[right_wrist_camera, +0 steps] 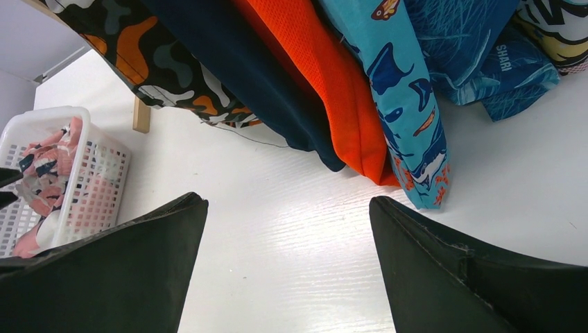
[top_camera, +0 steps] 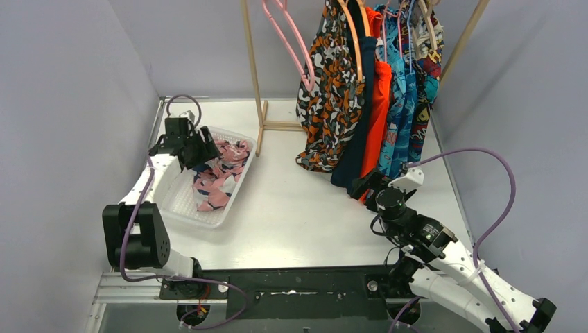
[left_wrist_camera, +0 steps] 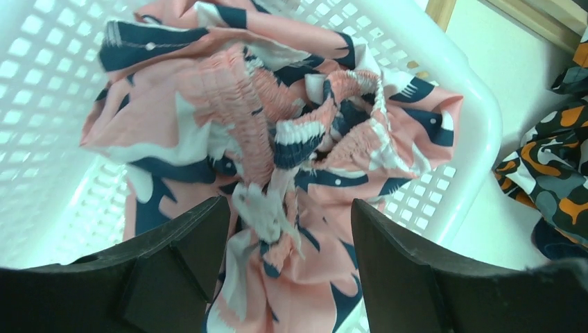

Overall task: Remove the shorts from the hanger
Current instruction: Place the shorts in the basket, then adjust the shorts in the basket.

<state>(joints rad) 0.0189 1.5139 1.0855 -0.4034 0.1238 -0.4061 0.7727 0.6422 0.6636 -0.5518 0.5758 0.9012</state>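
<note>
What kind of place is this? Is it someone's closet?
Probably not a home closet; more likely a robot practice booth set up like a laundry corner. Plain grey walls box in a white table, robot arms stand at its edge, and a wooden rack holds shorts near a white basket.

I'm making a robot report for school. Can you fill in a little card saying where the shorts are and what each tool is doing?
In the basket: pink shorts, crumpled in the white basket
On the rack: black-orange shorts, navy shorts, orange-red shorts, teal-blue shorts, comic-print shorts
Bare hanger: pink hanger, left of the hanging shorts
Left tool: open, above the pink shorts
Right tool: open, holding nothing, low near the orange-red shorts' hem
</note>
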